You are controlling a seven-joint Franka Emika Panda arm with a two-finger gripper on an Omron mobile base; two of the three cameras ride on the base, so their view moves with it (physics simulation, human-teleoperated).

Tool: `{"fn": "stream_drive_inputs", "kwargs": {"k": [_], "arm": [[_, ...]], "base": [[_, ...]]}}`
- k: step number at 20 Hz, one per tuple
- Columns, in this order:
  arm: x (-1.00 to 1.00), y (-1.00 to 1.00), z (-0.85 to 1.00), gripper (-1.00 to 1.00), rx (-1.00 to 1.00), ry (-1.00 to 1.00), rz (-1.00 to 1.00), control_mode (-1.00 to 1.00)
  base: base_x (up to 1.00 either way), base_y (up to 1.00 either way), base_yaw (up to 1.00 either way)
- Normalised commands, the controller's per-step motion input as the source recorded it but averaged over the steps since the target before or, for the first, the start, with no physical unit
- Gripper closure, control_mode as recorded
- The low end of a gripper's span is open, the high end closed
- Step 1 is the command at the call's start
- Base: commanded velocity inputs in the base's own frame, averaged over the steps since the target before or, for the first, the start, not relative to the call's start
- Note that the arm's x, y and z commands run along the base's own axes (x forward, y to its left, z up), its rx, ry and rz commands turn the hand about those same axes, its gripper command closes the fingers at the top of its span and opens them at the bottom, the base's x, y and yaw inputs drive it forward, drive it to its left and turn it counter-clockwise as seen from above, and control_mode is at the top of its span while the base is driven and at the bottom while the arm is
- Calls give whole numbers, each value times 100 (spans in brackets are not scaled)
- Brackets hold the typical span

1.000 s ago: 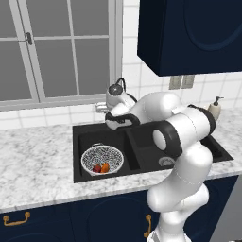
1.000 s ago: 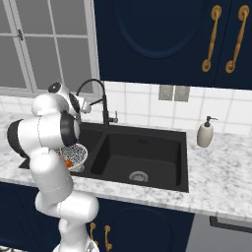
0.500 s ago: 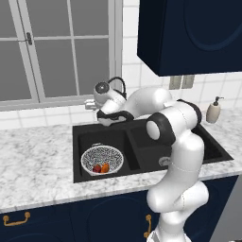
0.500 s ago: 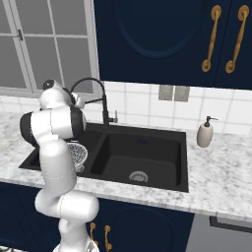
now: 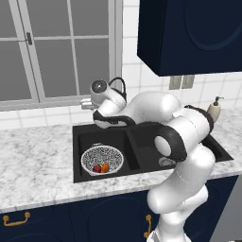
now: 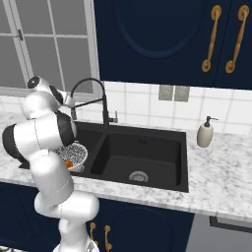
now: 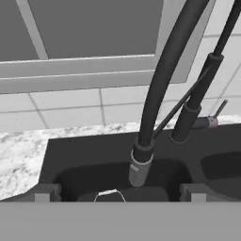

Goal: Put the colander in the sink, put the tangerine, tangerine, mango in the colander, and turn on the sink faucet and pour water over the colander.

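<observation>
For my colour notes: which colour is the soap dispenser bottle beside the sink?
Beige; the soap dispenser bottle shows best in the right base view.

Even, bright rendered light with soft, faint shadows; no glare; the hand view looks slightly soft, perhaps low resolution.

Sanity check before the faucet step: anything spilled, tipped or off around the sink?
Nothing stands out. The colander sits upright in the sink's left basin with fruit inside, no water running, and the open tool hangs by the faucet spout.
</observation>
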Motion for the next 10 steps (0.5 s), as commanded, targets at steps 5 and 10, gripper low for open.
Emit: {"fn": "stream_drive_inputs", "kwargs": {"k": [5,10], "arm": [[-97,-10,88,-100,0,0,-1,-100],[-100,-95,58,-100,11,0,-3,-100]], "base": [[0,0,0],[0,0,0]]}}
